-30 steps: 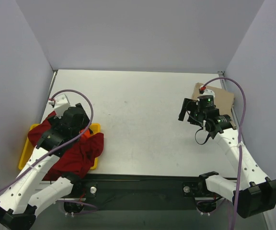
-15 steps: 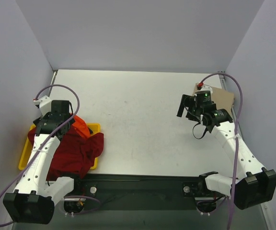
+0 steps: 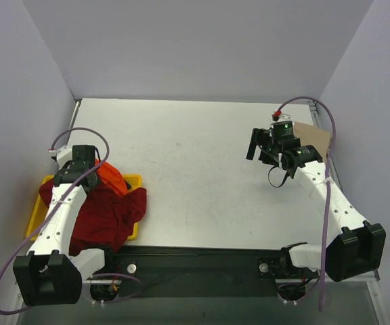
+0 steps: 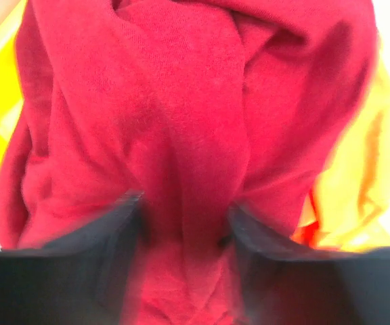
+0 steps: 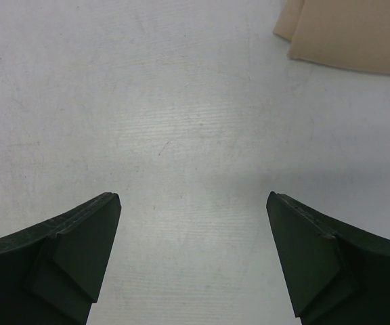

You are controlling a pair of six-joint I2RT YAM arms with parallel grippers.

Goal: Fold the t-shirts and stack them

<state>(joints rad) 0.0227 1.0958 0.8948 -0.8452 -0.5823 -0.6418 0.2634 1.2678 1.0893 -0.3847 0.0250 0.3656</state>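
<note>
Tan shirt (image 3: pixel 315 139) appeared folded at far-R desk (image 3: pixel 195 156) corner; dark red shirt (image 4: pixel 181 101) & orange shirt (image 3: pixel 112 179) were heaped in yellow tray (image 3: pixel 135 180), unfolded. L end effector (image 4: pixel 185 223) was set astride a red fold, grip undeterminable; R end effector (image 5: pixel 191 210) was held open.

Bright, even light falls on the pale counter (image 3: pixel 195 169), with soft, faint shadows. The left wrist view is blurred, its dark red t-shirt (image 4: pixel 181 135) smeared, and glare whitens the right edge.
</note>
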